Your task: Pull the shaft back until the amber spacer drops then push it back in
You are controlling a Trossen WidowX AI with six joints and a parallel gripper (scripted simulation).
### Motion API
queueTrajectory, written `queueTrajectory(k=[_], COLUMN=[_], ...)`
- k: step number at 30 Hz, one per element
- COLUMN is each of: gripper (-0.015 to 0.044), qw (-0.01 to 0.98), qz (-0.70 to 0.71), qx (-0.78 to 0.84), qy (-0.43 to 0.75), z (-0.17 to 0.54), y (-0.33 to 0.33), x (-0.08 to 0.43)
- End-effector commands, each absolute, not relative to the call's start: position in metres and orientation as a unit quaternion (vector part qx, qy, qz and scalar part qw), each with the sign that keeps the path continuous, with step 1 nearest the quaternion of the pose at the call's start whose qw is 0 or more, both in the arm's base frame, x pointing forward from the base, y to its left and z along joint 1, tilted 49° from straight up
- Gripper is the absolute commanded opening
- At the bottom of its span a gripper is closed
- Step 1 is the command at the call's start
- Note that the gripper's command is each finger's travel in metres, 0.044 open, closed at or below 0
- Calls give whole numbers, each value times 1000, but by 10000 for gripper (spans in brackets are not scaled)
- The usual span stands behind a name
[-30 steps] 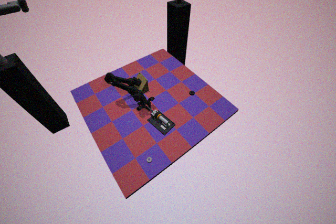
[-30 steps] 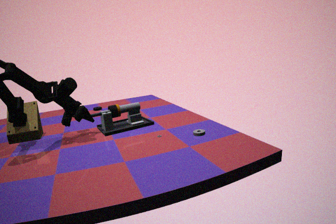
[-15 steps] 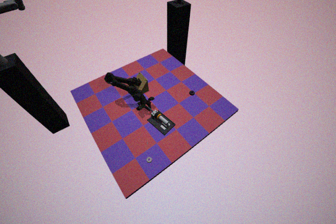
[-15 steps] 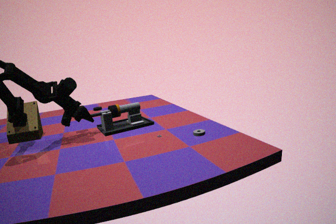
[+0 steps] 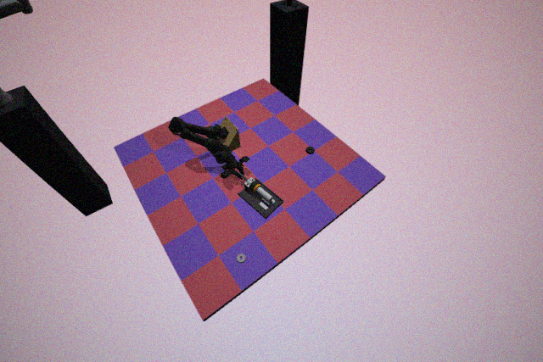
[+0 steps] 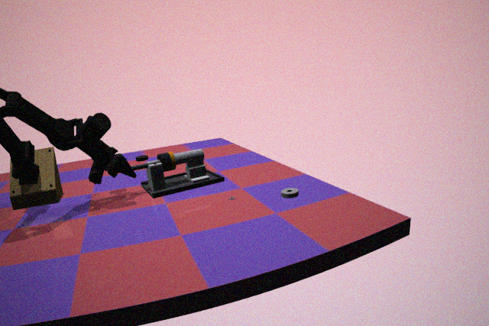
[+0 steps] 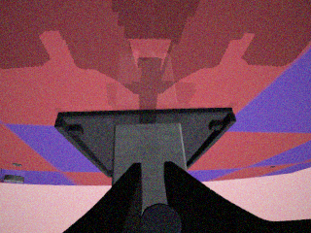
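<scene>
Backdrop: pale pink haze behind your whole workspace.
Desk (image 5: 210,279) (image 6: 137,271) (image 7: 29,92): you have red and purple checks, seen corner-on from the top.
Black columns (image 5: 287,47) (image 5: 47,156): one stands just off the desk's upper-right edge in your top view, with a small arm on it; the other is beyond the left corner.
Your arm (image 5: 188,132) (image 6: 35,117): reaches from the wooden block (image 5: 233,136) (image 6: 53,180) by the desk's upper-left edge, top view, toward the middle.
Base plate (image 5: 265,214) (image 6: 177,187) (image 7: 87,121): flat on the desk, well inside all four edges.
Housing block (image 6: 194,168): upright on the plate's far end from your hand, a light grey cylinder (image 5: 265,193) (image 6: 193,155) above it.
Hand (image 5: 241,169) (image 6: 135,174) (image 7: 152,170): narrow, gripping the shaft.
Shaft (image 6: 140,166) (image 7: 161,218): between your fingers, in line with the cylinder.
Amber spacer (image 5: 257,185) (image 6: 171,159): raised above the plate, between the cylinder and a black spacer (image 6: 163,161).
Loose rings: grey ring (image 5: 240,258) (image 6: 289,192) near the bottom corner, top view; black ring (image 5: 310,149) (image 6: 141,157) toward the upper-right edge.
</scene>
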State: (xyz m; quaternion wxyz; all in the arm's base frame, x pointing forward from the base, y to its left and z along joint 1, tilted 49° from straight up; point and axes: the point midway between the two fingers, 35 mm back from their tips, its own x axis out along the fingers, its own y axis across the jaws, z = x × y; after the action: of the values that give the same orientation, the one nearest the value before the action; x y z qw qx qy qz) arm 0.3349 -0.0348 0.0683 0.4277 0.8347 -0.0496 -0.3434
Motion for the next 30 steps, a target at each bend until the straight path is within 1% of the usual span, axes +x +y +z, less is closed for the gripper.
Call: queueTrajectory(k=[1, 30], gripper=[0, 0], qw=[430, 430], qz=[-345, -345], qx=[833, 833], qy=[-49, -49], z=[67, 68], y=[-35, -36], x=[333, 330])
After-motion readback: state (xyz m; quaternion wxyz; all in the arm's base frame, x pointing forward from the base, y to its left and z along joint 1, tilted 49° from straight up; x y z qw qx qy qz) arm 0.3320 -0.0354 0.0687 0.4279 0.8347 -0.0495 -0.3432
